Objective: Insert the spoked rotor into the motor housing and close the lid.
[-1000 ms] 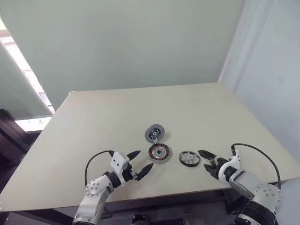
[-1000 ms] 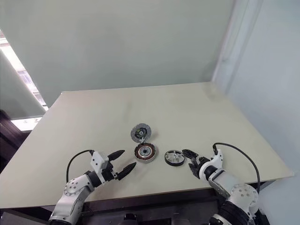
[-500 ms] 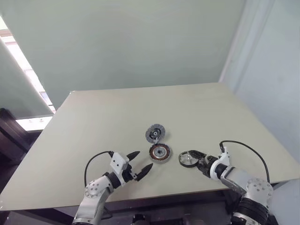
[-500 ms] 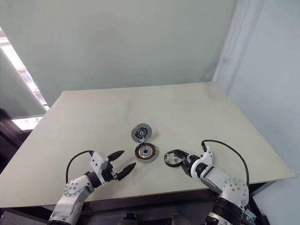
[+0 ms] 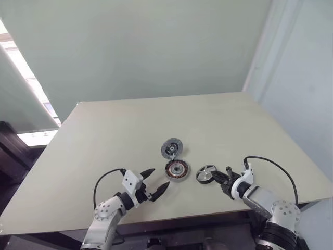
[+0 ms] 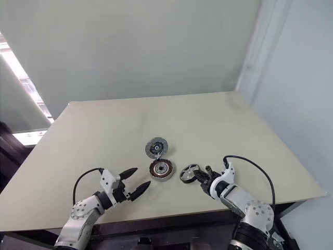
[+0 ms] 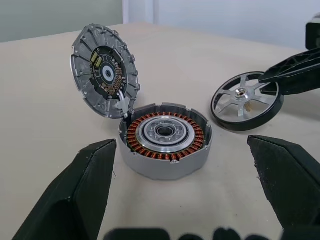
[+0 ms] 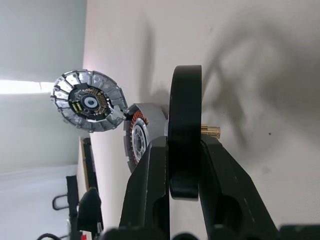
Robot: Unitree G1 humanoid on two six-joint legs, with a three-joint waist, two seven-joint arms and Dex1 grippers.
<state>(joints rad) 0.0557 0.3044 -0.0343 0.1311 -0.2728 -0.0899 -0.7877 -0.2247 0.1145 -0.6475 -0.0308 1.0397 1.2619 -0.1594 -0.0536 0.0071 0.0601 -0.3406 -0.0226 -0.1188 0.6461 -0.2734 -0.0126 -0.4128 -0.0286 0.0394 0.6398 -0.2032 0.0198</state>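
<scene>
Gripping the spoked rotor (image 8: 185, 145) by its dark rim, right gripper (image 5: 225, 177) has both fingers (image 8: 150, 195) pinched narrow across the ring. Rotor sits just right of the motor housing (image 5: 177, 169), tipped up off the table (image 5: 130, 130) w/ spokes showing, small brass pin poking from hub. Housing is the landmark: copper windings exposed, lid (image 7: 104, 77) hinged open & standing tilted at its far edge, inner face w/ dark centre showing. Left gripper (image 5: 155, 180) is near-left of housing, jaws spread wide, empty, fingertips apart from the housing.
</scene>
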